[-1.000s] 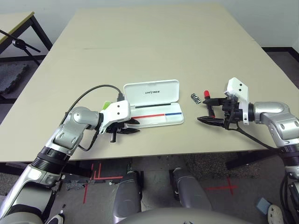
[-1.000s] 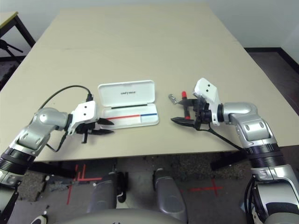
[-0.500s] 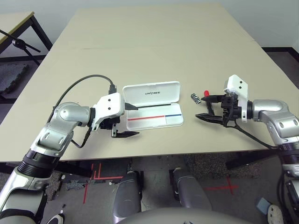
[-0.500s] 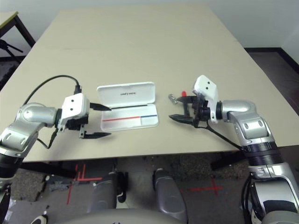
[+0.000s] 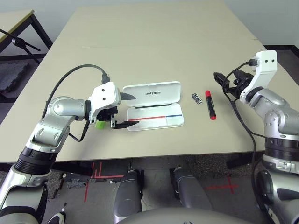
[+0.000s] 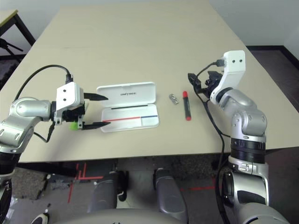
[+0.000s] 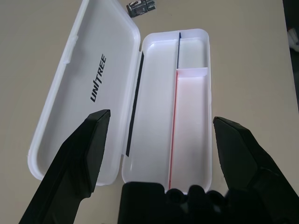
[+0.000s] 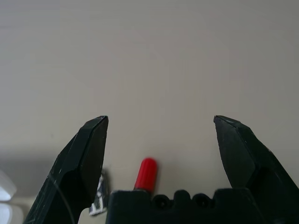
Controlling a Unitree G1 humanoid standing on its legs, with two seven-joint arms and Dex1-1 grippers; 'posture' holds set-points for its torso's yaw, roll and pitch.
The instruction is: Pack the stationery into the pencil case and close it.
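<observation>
- Left gripper (image 7: 162,119): fingers spread at open UNITREE pencil case (image 7: 192,126); hold still, clear of it.
- Right gripper (image 8: 161,119): fingers spread; align across red-black marker (image 5: 210,105).

Your left gripper (image 5: 129,110) is wide open, fingers roughly level; your right one's (image 8: 161,119) wide open too, its forearm (image 5: 275,112) bent upright, fwiw.

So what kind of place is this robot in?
Maybe a lab or workroom: there's a big bare-topped table, red tape marks on the floor, and a second table by the wall. I can't tell for sure.
</observation>
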